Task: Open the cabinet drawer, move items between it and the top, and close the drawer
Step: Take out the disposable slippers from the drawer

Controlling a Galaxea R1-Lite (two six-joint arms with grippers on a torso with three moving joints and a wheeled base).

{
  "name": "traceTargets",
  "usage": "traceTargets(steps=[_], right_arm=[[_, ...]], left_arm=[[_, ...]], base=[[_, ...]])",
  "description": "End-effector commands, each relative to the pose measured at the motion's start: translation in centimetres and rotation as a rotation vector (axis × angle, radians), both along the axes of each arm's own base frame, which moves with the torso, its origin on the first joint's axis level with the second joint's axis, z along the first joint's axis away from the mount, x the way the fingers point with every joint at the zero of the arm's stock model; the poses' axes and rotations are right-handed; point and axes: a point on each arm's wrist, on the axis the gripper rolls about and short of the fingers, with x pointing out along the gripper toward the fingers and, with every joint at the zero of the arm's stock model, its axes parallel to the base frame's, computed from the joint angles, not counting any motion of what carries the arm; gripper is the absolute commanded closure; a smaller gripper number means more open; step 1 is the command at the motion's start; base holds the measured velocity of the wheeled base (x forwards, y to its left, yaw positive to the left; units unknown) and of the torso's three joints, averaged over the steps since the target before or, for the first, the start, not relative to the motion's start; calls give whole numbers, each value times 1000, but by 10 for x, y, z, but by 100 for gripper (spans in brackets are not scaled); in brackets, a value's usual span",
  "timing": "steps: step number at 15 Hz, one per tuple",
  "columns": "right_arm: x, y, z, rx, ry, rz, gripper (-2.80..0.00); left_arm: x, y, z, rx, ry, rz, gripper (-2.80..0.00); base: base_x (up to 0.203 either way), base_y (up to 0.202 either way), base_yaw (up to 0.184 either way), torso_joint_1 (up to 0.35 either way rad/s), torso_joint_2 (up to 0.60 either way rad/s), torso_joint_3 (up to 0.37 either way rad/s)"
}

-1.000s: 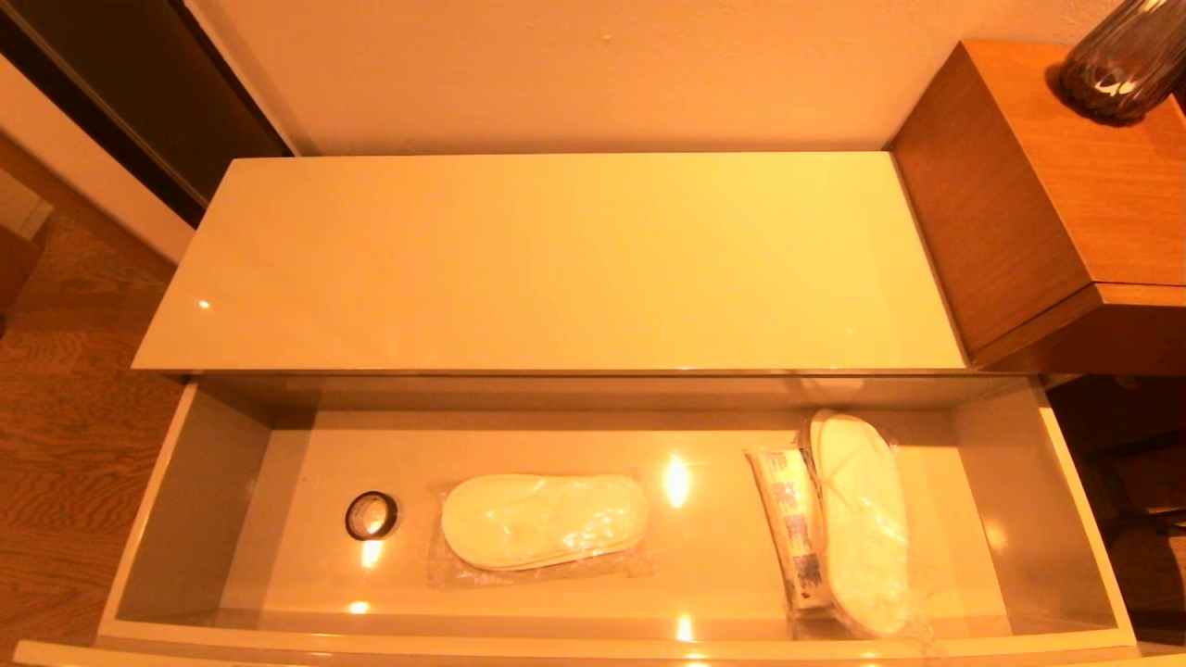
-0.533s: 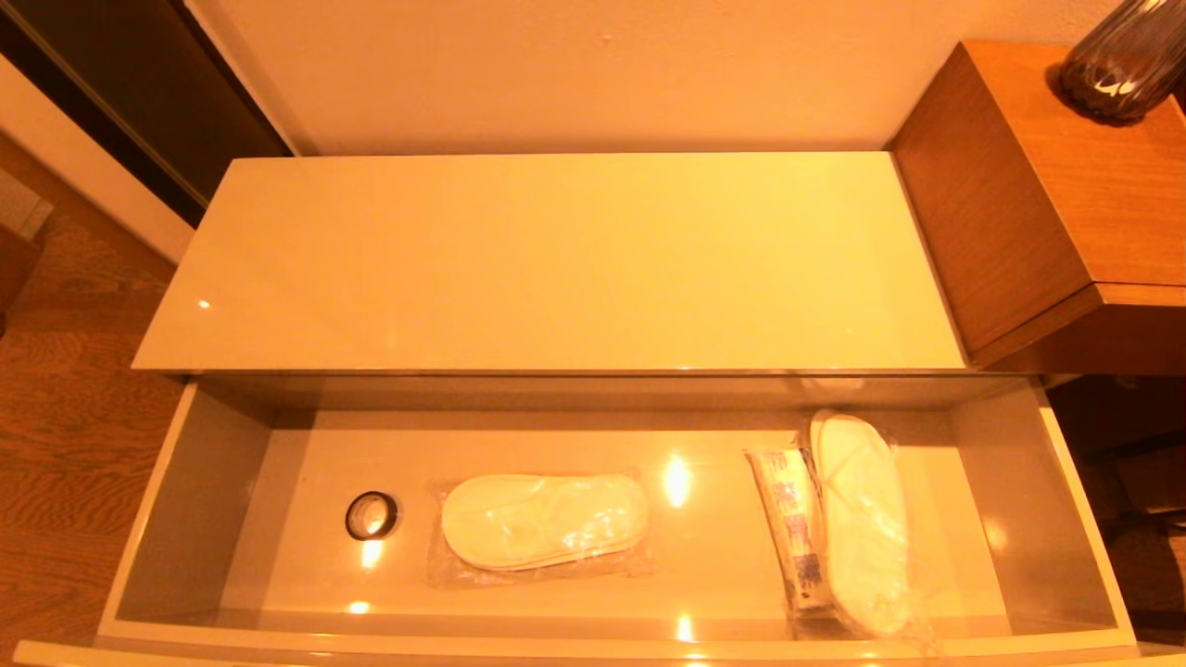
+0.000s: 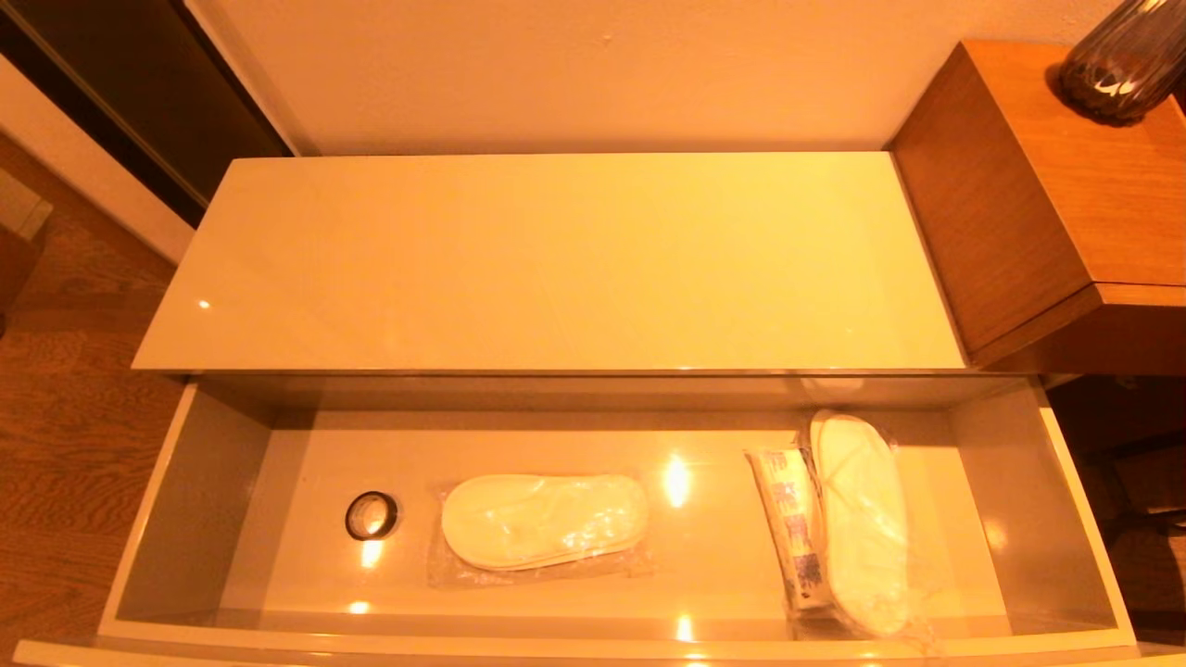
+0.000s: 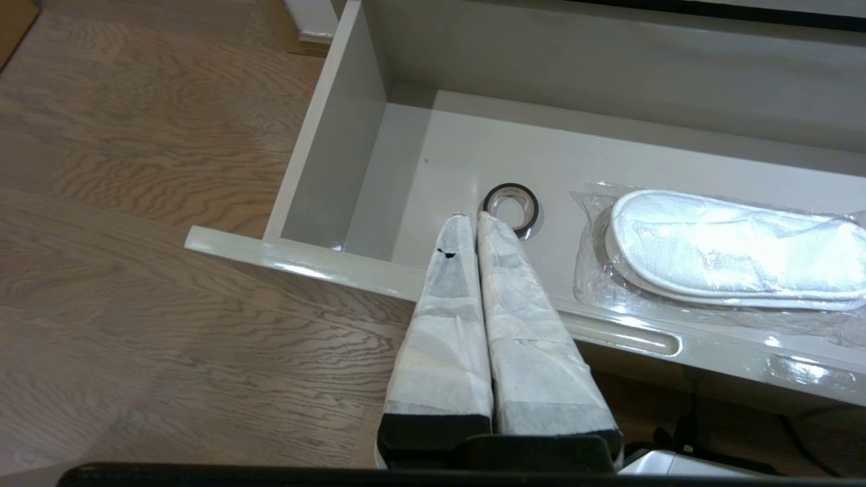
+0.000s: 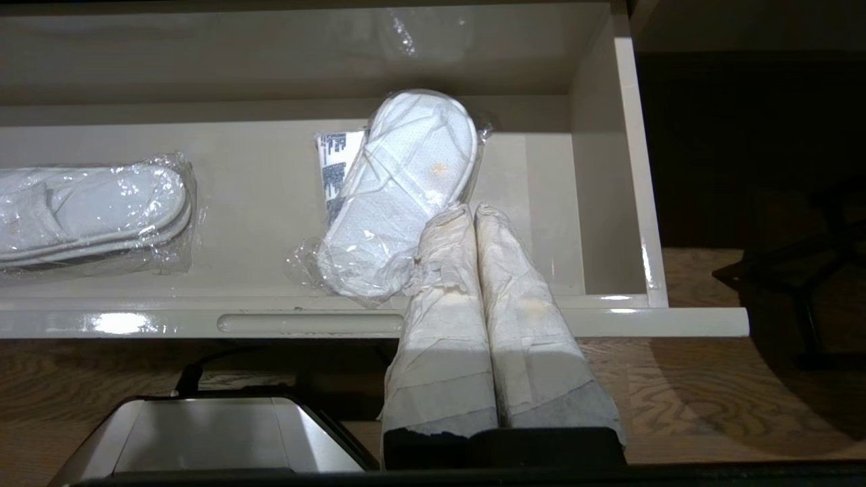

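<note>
The cabinet drawer (image 3: 593, 641) stands pulled out below the bare cream top (image 3: 556, 269). On its floor lie a black tape ring (image 3: 350, 517) at the left, bagged white slippers (image 3: 545, 521) in the middle, and a blue-printed packet (image 3: 789, 533) beside a second bagged pair (image 3: 862, 523) at the right. My left gripper (image 4: 473, 216) is shut and empty, hovering over the front rim (image 4: 304, 260) just short of the tape ring (image 4: 511, 187). My right gripper (image 5: 471, 208) is shut and empty, by the right-hand slippers (image 5: 406, 196) and packet (image 5: 333, 169). Neither arm shows in the head view.
A taller brown wooden cabinet (image 3: 1047, 204) with a dark vase (image 3: 1126, 60) adjoins the low cabinet on the right. Wooden floor (image 3: 65, 445) lies to the left. Part of my silver base (image 5: 203, 433) sits below the drawer front.
</note>
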Motion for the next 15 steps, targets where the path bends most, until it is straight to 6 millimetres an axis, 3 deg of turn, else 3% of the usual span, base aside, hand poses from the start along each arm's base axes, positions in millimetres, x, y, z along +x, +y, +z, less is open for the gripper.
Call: traceTargets(steps=[1, 15], right_arm=[[0, 0, 0, 0, 1, 1, 0], [0, 0, 0, 0, 1, 1, 0]], left_arm=[[-3, -1, -1, 6, -37, 1, 0], [-3, -1, -1, 6, -37, 1, 0]], base=[[0, 0, 0, 0, 0, 0], [0, 0, 0, 0, 0, 0]])
